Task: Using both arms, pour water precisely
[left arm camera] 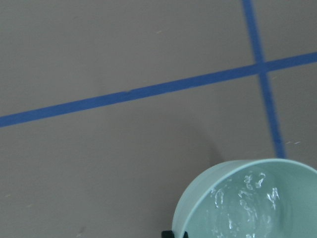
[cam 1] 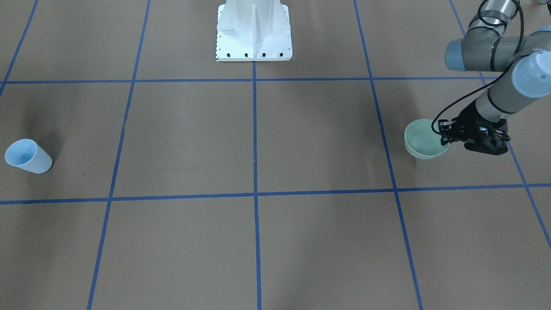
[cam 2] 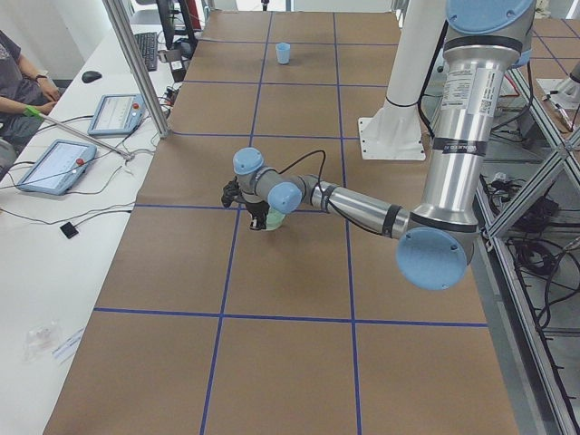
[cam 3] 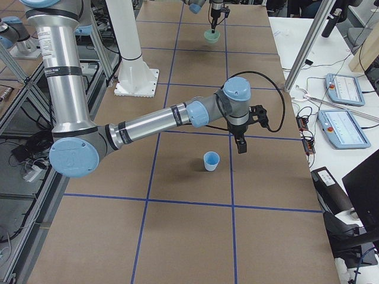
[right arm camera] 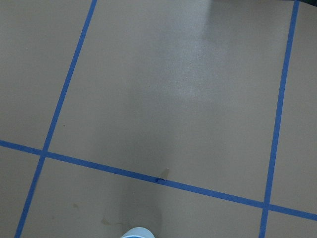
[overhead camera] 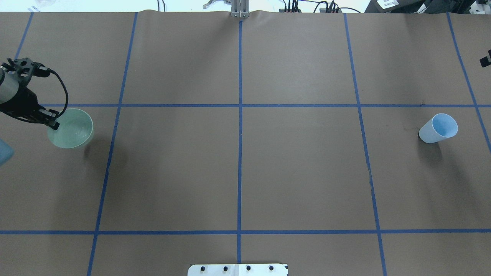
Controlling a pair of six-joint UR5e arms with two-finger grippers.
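Note:
A pale green bowl (cam 1: 424,140) with water in it is at the table's left end; it also shows in the overhead view (overhead camera: 73,128) and the left wrist view (left arm camera: 247,203). My left gripper (cam 1: 445,138) is shut on the bowl's rim, one black fingertip (left arm camera: 171,234) at the rim. A light blue cup (overhead camera: 439,128) stands upright at the right end, also in the front view (cam 1: 28,157). My right gripper (cam 3: 240,148) hangs above the table just beside the cup (cam 3: 211,161), apart from it. It is open. The right wrist view shows only the cup's rim (right arm camera: 136,233).
The white bolted pedestal (cam 1: 254,34) stands at the robot's side of the table. Blue tape lines (overhead camera: 239,105) cross the brown table cover. A side table with tablets (cam 2: 54,163) and a seated person (cam 2: 18,77) lies beyond the far edge.

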